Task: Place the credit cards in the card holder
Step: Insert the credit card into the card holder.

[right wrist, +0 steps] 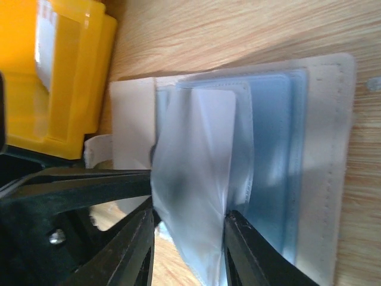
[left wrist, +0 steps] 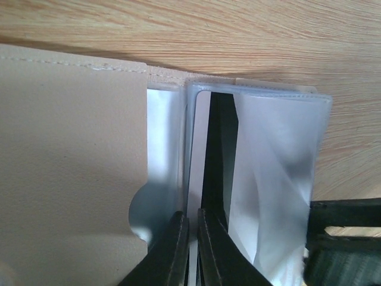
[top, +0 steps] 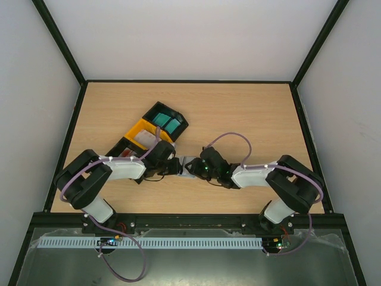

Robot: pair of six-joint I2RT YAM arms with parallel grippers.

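At table centre, the flat beige leather card holder (left wrist: 71, 173) lies open, clear plastic sleeves (left wrist: 274, 179) fanned toward three o'clock. The left gripper (left wrist: 190, 229) is nearly closed, pinching a sleeve edge. The right gripper (right wrist: 187, 229) grips a bulging sleeve. Teal plastic credit cards (top: 166, 122) sit in the black tray bin (top: 178, 113) at eleven o'clock.

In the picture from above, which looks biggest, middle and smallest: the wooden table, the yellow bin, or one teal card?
1. Wooden table: by far the largest.
2. Yellow bin: much smaller.
3. One teal card: smallest, lying in the black bin beside the yellow one.
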